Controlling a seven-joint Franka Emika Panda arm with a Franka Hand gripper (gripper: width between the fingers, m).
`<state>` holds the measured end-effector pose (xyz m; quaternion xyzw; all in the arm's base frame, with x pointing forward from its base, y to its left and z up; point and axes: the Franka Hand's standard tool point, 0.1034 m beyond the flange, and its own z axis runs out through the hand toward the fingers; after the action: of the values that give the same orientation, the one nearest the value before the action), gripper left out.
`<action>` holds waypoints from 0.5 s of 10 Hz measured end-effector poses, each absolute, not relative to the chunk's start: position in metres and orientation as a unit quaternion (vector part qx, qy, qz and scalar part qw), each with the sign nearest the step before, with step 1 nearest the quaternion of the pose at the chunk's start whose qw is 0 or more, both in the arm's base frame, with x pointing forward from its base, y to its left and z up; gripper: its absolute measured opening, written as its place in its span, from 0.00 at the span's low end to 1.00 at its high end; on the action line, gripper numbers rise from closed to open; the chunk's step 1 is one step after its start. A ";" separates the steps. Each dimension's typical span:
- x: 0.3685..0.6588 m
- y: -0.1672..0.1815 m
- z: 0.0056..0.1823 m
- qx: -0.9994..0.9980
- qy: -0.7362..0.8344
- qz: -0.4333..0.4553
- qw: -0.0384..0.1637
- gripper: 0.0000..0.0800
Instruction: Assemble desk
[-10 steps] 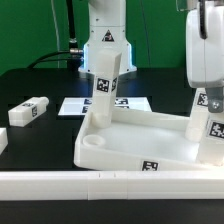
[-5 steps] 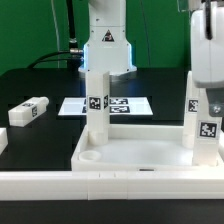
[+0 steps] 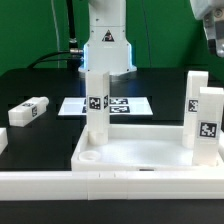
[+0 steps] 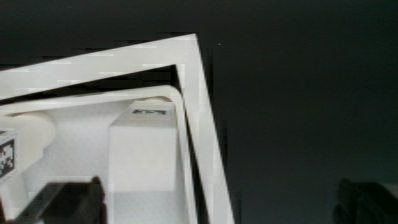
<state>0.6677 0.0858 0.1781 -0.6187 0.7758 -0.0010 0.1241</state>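
The desk slab lies flat with its raised rim up, against the front rail. Three white tagged legs stand upright in its corner sockets: one at the exterior view's left and two at the exterior view's right. A fourth leg lies loose on the black table at the left. My gripper hangs high above the right-hand legs, open and holding nothing. In the wrist view the dark fingers of the gripper stand wide apart over the slab's corner and a leg top.
The marker board lies behind the slab, before the robot base. A long low white rail runs along the front edge. Another white part shows at the left edge.
The slab, tilted and skewed a second ago, now sits flat and square to the rail. My gripper has opened, let go of the right-hand leg and risen above it.
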 end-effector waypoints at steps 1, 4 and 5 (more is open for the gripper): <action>0.668 0.086 0.178 -0.619 0.776 -0.001 0.124 0.81; 0.668 0.083 0.179 -0.627 0.769 -0.003 0.125 0.81; 0.663 0.071 0.187 -0.658 0.741 -0.008 0.131 0.81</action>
<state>0.6627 0.0714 0.1869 -0.6580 0.7414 -0.0084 0.1314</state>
